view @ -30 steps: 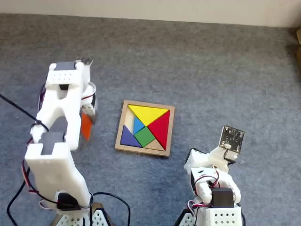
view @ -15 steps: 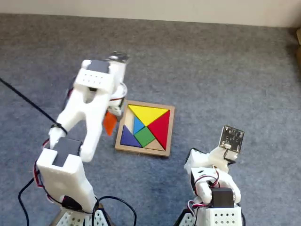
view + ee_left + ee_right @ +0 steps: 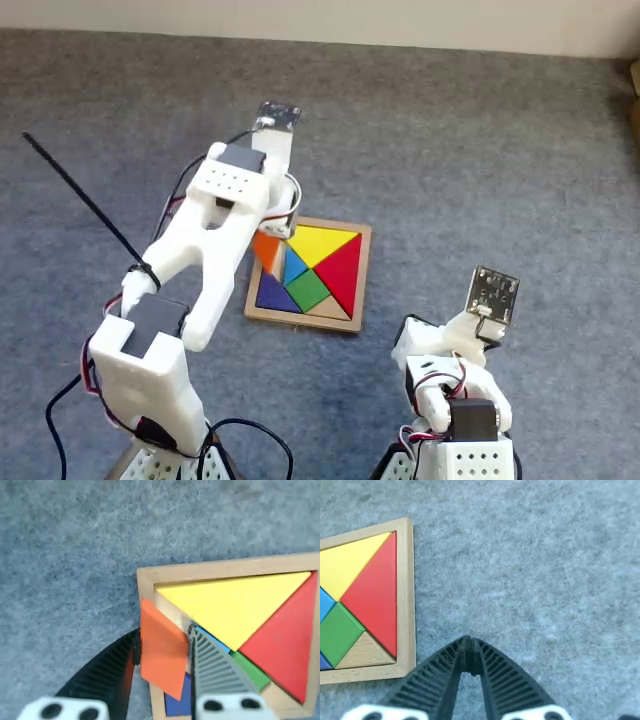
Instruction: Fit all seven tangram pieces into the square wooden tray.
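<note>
Step in hand: carrying the last coloured piece to its slot. Left hand (image 3: 164,633) is clamped on the orange piece (image 3: 162,652), one finger on each long side. It hangs above the tray (image 3: 145,577), over the edge nearest the left arm. Not yet seated: the piece is tilted and overlaps the rim.

Tray contents: yellow (image 3: 235,600), red (image 3: 285,645), green (image 3: 307,290), blue (image 3: 293,266) and purple (image 3: 272,292) lie flat. A tan triangle (image 3: 365,651) sits in the corner by red (piece or bare tray floor, cannot tell). The open slot (image 3: 169,609) shows as pale wood between yellow and purple, partly under the orange piece.

Right hand (image 3: 469,652) is closed on nothing and hovers over the bench (image 3: 545,580) just beside the tray's corner.

Next move, my judgement: turn the wrist so the piece's slanted sides line up with the slot, shift it inward off the rim, lower it flat, then release. Risk: a corner catching on the rim or riding up on blue.

Change over the last second: the left arm has swung in from well to the side, bringing the orange piece from over bare bench to the tray. The right arm and the seated pieces have not moved.
</note>
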